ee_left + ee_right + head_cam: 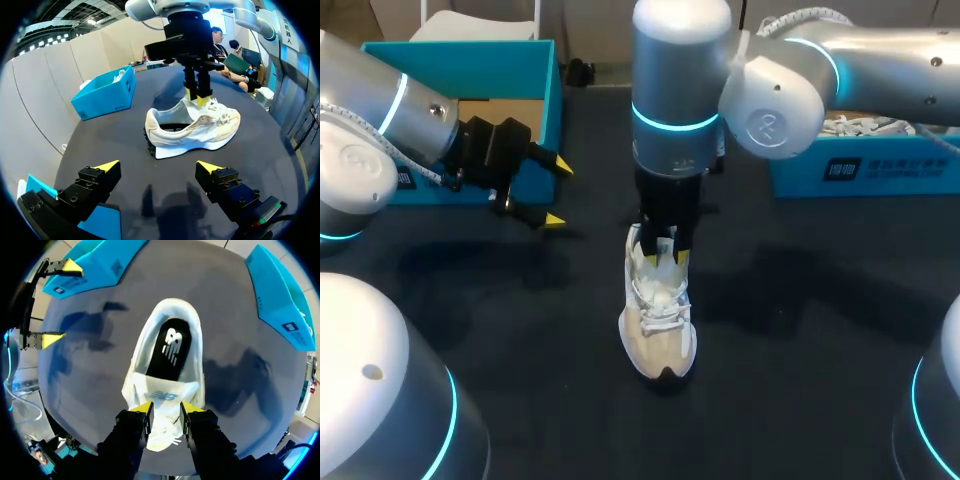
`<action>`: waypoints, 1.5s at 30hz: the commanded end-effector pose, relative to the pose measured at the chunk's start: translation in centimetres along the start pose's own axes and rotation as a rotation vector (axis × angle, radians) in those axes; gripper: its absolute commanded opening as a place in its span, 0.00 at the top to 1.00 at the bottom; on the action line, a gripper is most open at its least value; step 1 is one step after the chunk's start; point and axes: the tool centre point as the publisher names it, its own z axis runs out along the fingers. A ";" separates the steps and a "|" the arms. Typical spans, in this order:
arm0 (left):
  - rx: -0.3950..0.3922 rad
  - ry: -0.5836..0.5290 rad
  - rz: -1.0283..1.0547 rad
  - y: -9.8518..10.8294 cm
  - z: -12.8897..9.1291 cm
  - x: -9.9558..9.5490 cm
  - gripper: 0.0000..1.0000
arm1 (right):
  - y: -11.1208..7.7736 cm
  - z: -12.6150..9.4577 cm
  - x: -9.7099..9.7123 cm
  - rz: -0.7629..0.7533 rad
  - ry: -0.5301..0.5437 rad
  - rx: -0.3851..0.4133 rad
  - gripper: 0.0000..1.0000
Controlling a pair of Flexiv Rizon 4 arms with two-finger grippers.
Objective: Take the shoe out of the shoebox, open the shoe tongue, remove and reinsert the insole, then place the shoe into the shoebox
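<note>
A white sneaker [658,320] stands upright on the dark table, toe toward the front edge. My right gripper [662,255] comes straight down onto it, and its yellow-tipped fingers pinch the shoe tongue [165,395] from both sides. The right wrist view looks into the shoe [167,440], where the black insole [170,347] with a white logo lies flat. In the left wrist view the sneaker [192,127] shows side-on ahead of my left gripper [160,167], which is open and empty. That left gripper [552,192] hovers left of the shoe, in front of the blue shoebox [535,100].
A second blue box part [860,175] holding a white shoe stands at the back right. In the left wrist view one blue box [105,95] sits beyond the shoe. Bare dark tabletop lies around the sneaker and toward the front edge.
</note>
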 end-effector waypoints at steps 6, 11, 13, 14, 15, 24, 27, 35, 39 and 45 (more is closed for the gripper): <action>-0.001 0.001 0.001 0.0 -0.1 0.0 0.00 | 1.0 -0.2 0.4 -0.027 0.014 -0.026 0.64; -0.001 0.001 0.001 0.0 -0.1 0.0 0.00 | 1.4 1.1 0.4 -0.026 0.034 -0.035 0.66; -0.001 0.001 0.001 0.0 -0.1 0.0 0.00 | 1.5 1.4 0.4 -0.028 0.040 -0.036 0.69; -0.001 0.001 0.001 0.0 -0.1 0.0 0.00 | 1.6 1.4 0.4 -0.030 0.040 -0.036 0.69; -0.001 0.001 0.001 0.0 -0.1 0.0 0.00 | 1.6 1.1 0.3 -0.033 0.037 -0.038 0.69; -0.001 0.001 0.001 0.0 -0.1 0.0 0.00 | 2.4 -2.3 -1.1 -0.216 -0.081 -0.100 0.64; -0.001 0.001 0.001 0.0 -0.1 0.0 0.00 | 3.2 -3.2 -1.6 -0.338 -0.127 -0.110 0.60; -0.001 0.001 0.001 0.0 -0.1 0.0 0.00 | 5.5 -5.4 -3.3 -0.656 -0.197 -0.136 0.36; -0.001 0.001 0.001 0.0 -0.1 0.0 0.00 | 6.9 -6.0 -3.6 -0.825 -0.212 -0.127 0.24; -0.001 0.001 0.001 0.0 -0.1 0.0 0.00 | 8.5 -5.5 -3.4 -0.988 -0.235 -0.129 0.08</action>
